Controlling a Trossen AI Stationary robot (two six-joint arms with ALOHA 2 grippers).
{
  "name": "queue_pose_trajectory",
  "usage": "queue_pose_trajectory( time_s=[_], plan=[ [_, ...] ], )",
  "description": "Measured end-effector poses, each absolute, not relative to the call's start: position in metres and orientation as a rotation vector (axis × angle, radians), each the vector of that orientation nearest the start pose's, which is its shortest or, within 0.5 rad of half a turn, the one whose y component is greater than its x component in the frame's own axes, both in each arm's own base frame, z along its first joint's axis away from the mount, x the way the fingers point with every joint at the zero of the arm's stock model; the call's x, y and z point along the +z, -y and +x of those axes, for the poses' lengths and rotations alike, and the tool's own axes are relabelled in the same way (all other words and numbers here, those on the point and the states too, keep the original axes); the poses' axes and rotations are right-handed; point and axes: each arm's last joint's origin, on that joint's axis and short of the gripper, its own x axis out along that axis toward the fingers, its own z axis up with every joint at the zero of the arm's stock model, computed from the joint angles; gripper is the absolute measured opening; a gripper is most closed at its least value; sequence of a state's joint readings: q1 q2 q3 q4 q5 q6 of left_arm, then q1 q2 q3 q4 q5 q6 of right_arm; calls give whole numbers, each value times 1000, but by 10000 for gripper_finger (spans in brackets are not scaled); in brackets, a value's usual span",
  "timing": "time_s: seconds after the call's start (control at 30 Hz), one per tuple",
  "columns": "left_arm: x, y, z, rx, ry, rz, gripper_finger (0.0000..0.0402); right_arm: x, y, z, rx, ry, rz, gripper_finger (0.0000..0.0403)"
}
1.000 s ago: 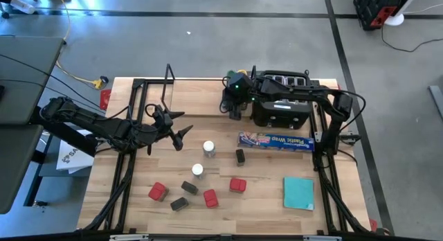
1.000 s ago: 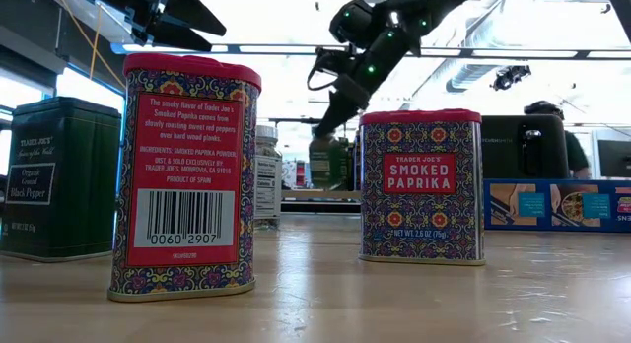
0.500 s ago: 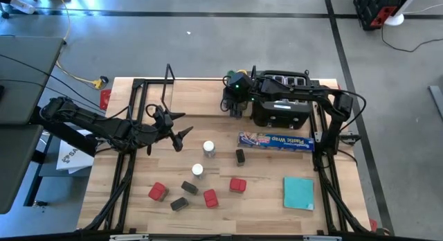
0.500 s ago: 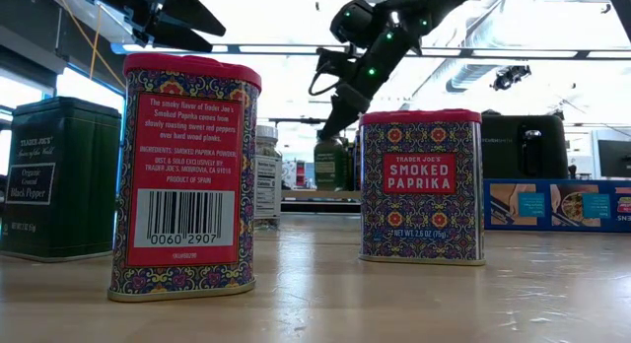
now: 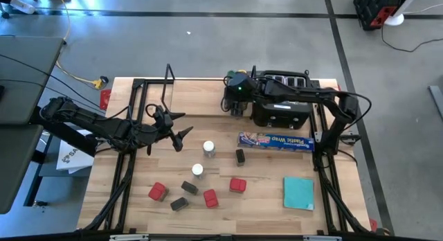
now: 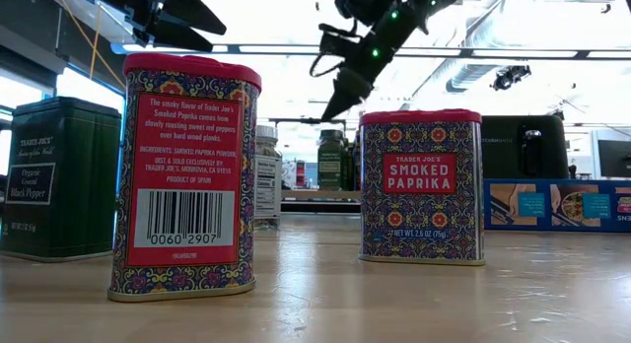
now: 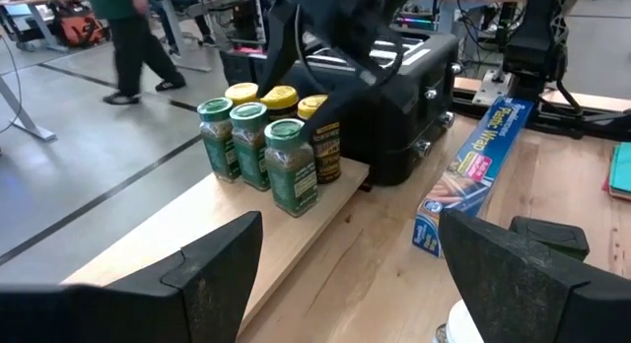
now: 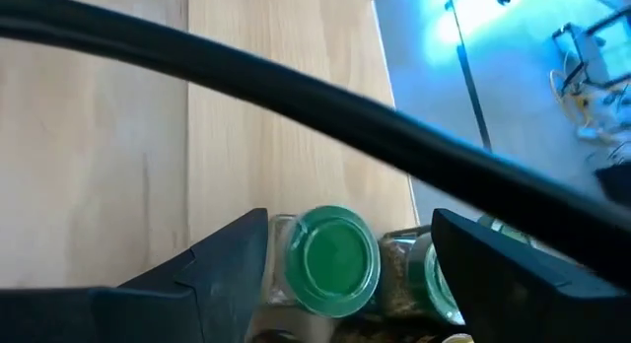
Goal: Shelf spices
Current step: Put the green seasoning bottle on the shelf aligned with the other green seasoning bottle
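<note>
The shelf (image 5: 197,95), a light-wood plank, runs along the table's far edge. Green- and yellow-lidded spice jars (image 7: 266,136) stand on its right end beside the toaster. My right gripper (image 8: 345,230) hangs open just above a green-lidded jar (image 8: 335,259), clear of it, a finger on either side; the low view shows the gripper (image 6: 335,97) over that jar (image 6: 332,158). My left gripper (image 5: 178,134) waits open over the table's left middle, holding nothing. Two white-lidded jars (image 5: 208,149), red tins (image 5: 237,185) and dark tins (image 5: 190,188) stand on the table's near half.
A black toaster (image 5: 280,106) stands at the far right against the shelf's end, under my right arm. A long blue plastic-wrap box (image 5: 275,140) lies in front of it, and a flat teal square (image 5: 298,192) is near the right front. A person (image 7: 128,37) walks beyond the table.
My right gripper has risen from around the green-lidded jar at the shelf's right end and tipped a little; the jar stays standing on the shelf with the others.
</note>
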State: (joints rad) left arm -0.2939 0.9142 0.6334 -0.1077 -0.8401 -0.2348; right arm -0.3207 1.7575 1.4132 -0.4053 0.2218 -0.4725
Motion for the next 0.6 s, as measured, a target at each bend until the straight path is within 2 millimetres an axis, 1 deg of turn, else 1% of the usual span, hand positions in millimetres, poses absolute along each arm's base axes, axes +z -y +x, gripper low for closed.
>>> queue_pose_trajectory(
  time_s=[0.17, 0.27, 0.37, 0.5, 0.6],
  plan=[
    [269, 35, 189, 575, -265, -15, 303, 280, 126, 366, -373, -797, -235, 276],
    [270, 34, 189, 590, -263, -9, 303, 279, 130, 364, -411, -788, -165, 259],
    [270, 34, 189, 608, -261, 2, 303, 278, 135, 363, -424, -782, -118, 222],
    [271, 29, 191, 631, -249, 6, 303, 278, 138, 362, -371, -761, -49, 158],
    [276, 24, 193, 647, -215, 9, 303, 278, 139, 362, -354, -754, -48, 115]
  ],
)
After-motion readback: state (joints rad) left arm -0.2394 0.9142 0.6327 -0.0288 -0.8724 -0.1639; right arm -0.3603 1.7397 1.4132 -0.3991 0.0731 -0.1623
